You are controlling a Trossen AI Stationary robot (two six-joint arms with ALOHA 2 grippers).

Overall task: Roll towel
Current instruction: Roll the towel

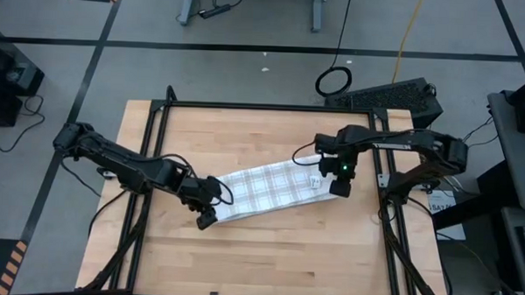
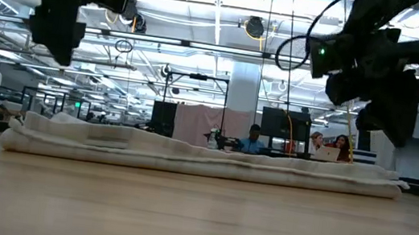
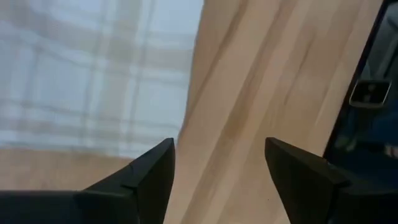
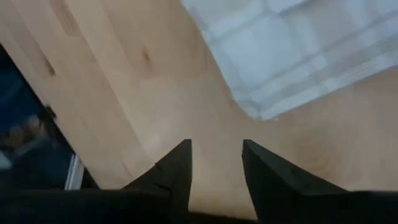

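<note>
The towel point(image 1: 270, 190), white with a tan-grey check, lies folded into a long flat strip slanting across the middle of the wooden table point(image 1: 267, 261). A small white label point(image 1: 314, 178) shows near its right end. In the low view the towel point(image 2: 204, 156) rests flat on the wood, and both grippers hang above it. My left gripper point(image 1: 206, 217) is open just off the strip's left end, over bare wood point(image 3: 219, 144). My right gripper point(image 1: 340, 187) stands at the right end with a narrow gap between its fingers point(image 4: 216, 144) and nothing in it.
Black frame rails point(image 1: 246, 107) run round the tabletop. A black box point(image 1: 396, 95) and a coiled cable point(image 1: 335, 80) lie beyond the far right corner. Bare wood stretches from the towel to the near edge and along the far side.
</note>
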